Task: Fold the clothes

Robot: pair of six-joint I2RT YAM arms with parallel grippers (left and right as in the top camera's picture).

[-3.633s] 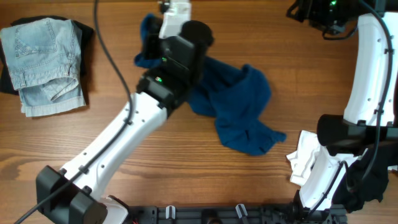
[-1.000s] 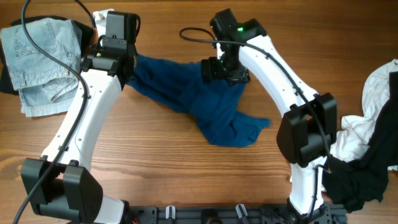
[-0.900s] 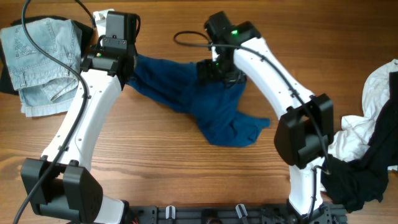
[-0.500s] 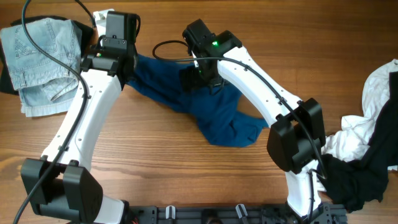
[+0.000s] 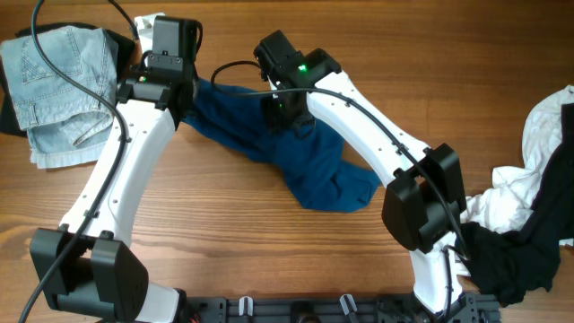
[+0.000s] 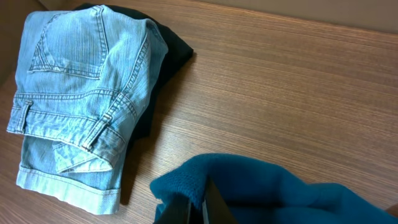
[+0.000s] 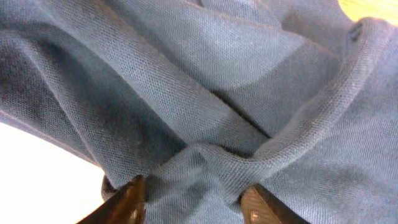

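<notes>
Clothes on the bench [image 5: 224, 251]: main item is a dark blue shirt [image 5: 305, 161], plain, matte knit with a fine pique-like weave in the right wrist view [image 7: 186, 93]. It lies crumpled and unfolded, strung out as a diagonal band from upper left of centre down to a bunched lump at lower right of centre, full of soft creases and rolled edges. Left hand [image 6: 202, 202] is at the shirt's upper left end, fingers together and clamped on a bunched edge of the blue fabric [image 6: 280, 186], which humps up around the fingertips. Right hand [image 7: 193, 186] is down on the shirt's upper middle, one finger on either side of a thick raised ridge of cloth where several folds meet; the fingers stand apart with fabric filling the gap, and I cannot tell whether they pinch it. A seam or hem rolls in a curve just right of that ridge. Folded pale blue denim [image 5: 63, 90] sits at the far left of the bench, waistband, belt loop and hem showing [image 6: 81, 106], stacked on a black piece [image 6: 168, 56] that sticks out behind it. The denim is apart from the shirt, bare wood [image 6: 298, 81] between them. At the far right edge lies a loose heap, white garment [image 5: 538, 135] tangled with black cloth [image 5: 520, 260], well apart from the shirt.
</notes>
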